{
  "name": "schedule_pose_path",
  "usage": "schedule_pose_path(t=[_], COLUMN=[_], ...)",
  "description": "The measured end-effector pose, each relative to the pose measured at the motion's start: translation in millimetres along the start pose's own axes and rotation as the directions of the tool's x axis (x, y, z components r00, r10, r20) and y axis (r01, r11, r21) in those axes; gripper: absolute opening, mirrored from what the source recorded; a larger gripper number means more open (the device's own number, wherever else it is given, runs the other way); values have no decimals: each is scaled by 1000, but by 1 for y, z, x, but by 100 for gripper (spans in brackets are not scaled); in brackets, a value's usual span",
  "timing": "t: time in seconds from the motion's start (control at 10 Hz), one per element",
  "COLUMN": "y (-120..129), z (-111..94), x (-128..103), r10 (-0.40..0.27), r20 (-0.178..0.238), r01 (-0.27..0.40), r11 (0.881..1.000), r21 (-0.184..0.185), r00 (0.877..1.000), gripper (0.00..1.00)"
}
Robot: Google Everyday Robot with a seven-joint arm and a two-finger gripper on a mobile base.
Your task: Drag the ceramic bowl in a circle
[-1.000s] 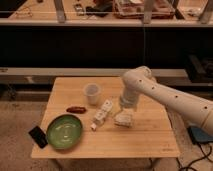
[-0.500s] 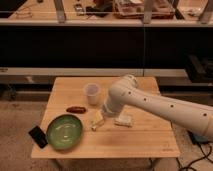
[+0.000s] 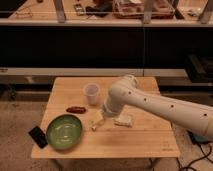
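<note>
The green ceramic bowl (image 3: 64,132) sits upright on the front left of the wooden table (image 3: 145,140). It is wide and shallow, with a darker rim and a paler centre. My gripper (image 3: 97,122) hangs at the end of the white arm (image 3: 150,102), well above the table. It is just right of the bowl's rim and apart from it. The arm reaches in from the right, bends at an elbow near the table's middle, and points down and left.
A translucent white cup (image 3: 91,93) stands behind the gripper. A small red-brown item (image 3: 76,109) lies between the cup and the bowl. A black flat object (image 3: 38,136) lies at the front left edge. A white packet (image 3: 123,120) lies right of the gripper.
The arm has swung left across the table. The gripper has moved from near the white packet to just right of the bowl. The bowl has not moved.
</note>
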Motion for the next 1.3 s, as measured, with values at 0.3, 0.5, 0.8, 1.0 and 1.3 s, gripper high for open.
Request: schedule_pose_path(t=[0.3,0.5,0.8,1.0,1.3], y=[-7,-13,-33,-57,-94], z=[3,8,26,37,43], x=[39,67,96,107,115], r10=[66,81,54,4,-89], r20=[-78,-118,-124,-111,-102], r01=[-59,-66,-34,17,109], r11=[994,990,987,982,973], r21=[94,125,160,186,202], r00=[995,990,991,994,991], gripper=[80,80,80,80,80])
